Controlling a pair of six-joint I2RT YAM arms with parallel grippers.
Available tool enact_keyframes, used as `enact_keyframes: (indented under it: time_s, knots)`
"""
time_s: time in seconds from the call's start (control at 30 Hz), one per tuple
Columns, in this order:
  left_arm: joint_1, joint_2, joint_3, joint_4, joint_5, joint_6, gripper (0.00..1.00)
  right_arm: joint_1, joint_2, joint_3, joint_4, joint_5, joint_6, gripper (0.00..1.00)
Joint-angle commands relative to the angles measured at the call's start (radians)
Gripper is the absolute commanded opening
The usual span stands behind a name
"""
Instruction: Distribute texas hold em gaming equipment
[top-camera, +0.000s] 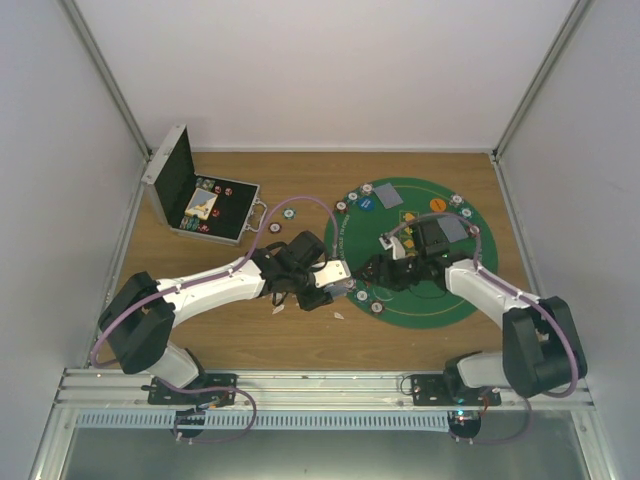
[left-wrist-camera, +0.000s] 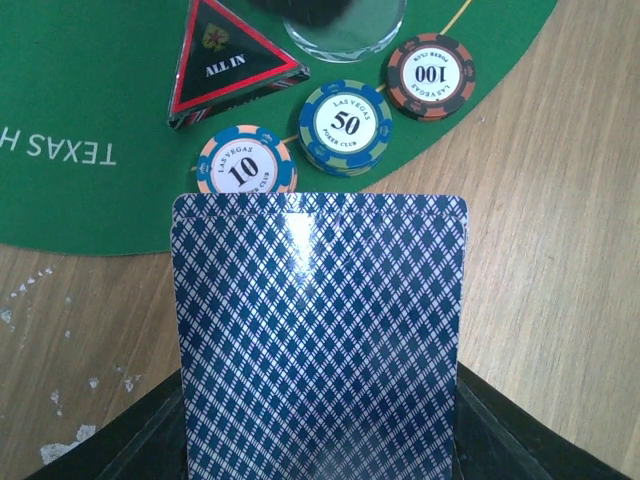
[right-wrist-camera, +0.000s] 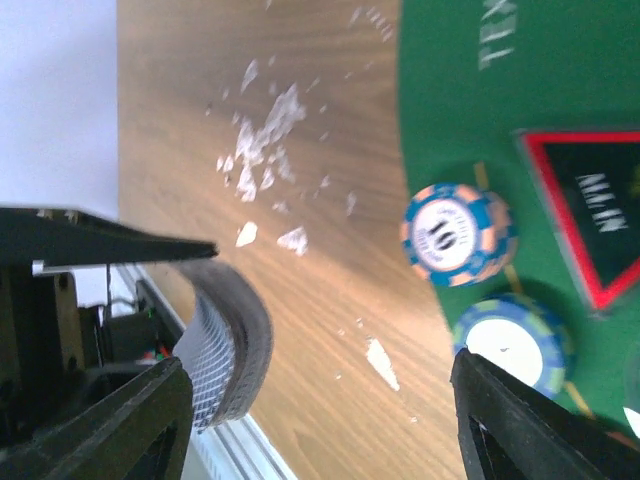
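Clamping glossy, diamond-patterned playing cards (left-wrist-camera: 320, 340), the left gripper (top-camera: 335, 278) hovers at the felt mat's (top-camera: 440, 305) eight o'clock rim. The right gripper (top-camera: 380, 270) stands released and empty. Lowered carelessly, the slick, bowed cards could slip free or nudge the round, stripe-edged 10 chip (left-wrist-camera: 246, 168) at their twelve o'clock.

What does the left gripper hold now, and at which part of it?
The left gripper holds a stack of blue-backed playing cards by its long side edges.
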Motion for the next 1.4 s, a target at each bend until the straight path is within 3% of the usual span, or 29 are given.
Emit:
enact_keyframes:
  time_s: [0.0, 0.37, 1.37]
  knots:
    - [0.004, -0.03, -0.01, 0.047, 0.032, -0.007, 0.57, 0.083, 0.005, 0.002, 0.015, -0.029, -0.022, 0.7]
    - [0.002, -0.04, -0.009, 0.046, 0.036, -0.004, 0.57, 0.198, 0.088, 0.027, 0.083, 0.006, 0.014, 0.63]
    - [0.001, -0.046, -0.014, 0.047, 0.02, -0.001, 0.57, 0.175, 0.102, 0.062, -0.02, 0.139, 0.004, 0.48]
